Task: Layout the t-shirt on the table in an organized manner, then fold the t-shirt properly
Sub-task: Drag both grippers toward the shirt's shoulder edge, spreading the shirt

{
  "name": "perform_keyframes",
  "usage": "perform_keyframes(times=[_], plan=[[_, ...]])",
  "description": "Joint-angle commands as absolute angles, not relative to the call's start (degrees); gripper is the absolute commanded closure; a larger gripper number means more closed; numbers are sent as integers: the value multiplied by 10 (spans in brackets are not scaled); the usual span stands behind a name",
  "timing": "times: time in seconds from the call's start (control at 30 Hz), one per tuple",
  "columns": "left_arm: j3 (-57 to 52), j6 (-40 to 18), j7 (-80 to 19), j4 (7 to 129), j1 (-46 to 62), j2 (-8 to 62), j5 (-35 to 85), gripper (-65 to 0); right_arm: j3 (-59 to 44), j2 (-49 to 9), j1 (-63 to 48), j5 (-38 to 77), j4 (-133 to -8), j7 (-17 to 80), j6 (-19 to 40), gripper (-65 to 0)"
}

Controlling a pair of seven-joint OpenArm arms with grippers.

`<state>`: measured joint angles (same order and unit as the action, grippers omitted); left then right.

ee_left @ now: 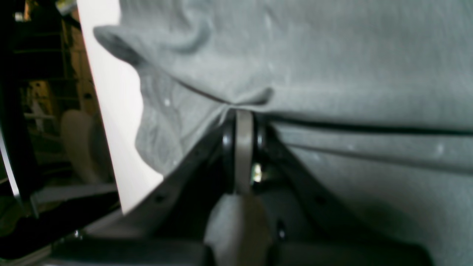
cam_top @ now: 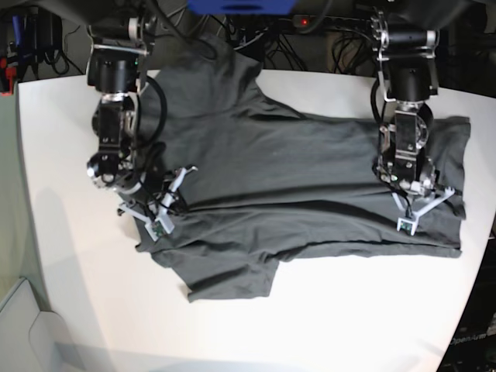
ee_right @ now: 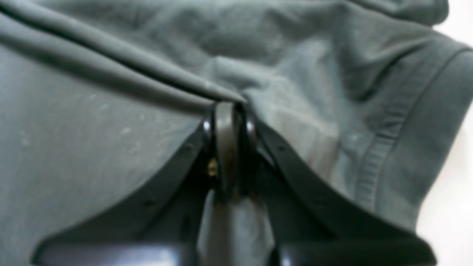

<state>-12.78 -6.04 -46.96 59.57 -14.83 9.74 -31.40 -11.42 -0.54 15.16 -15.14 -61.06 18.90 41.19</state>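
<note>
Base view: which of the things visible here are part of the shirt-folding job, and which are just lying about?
Part of the job:
- t-shirt, spread across the table
- table
- left gripper, jaws shut on a fold of the shirt
- right gripper, jaws shut on a fold of the shirt

Lying about:
- cables behind the far table edge
- blue item at the top edge

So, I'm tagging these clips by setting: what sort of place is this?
Probably a robotics lab or workshop: a white table carrying only a t-shirt, and tangled cables and electronics behind it.
</note>
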Motion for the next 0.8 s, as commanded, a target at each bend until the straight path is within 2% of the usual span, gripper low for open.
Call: perform_keyframes(times=[0.0, 0.2, 0.33, 0.6, 0.77], plan=[[-130, -86, -473, 572, -155, 95, -275, -1, -116, -13, 169, -186, -594, 228, 400, -25], [-131, -85, -440, 529, -220, 94, -273, -1, -118, -22, 262, -186, -516, 208, 400, -25], [-130, -85, -449, 548, -250, 75, -277, -1, -118, -33, 281, -186, -519, 198, 391, -25], [-128, -92, -527, 677, -230, 71, -277, -1, -116, -31, 185, -185, -746, 202, 392, -27], [-128, -92, -582, 797, -168, 76, -273, -4, -115, -21, 109, -185, -876, 250, 393, -31]])
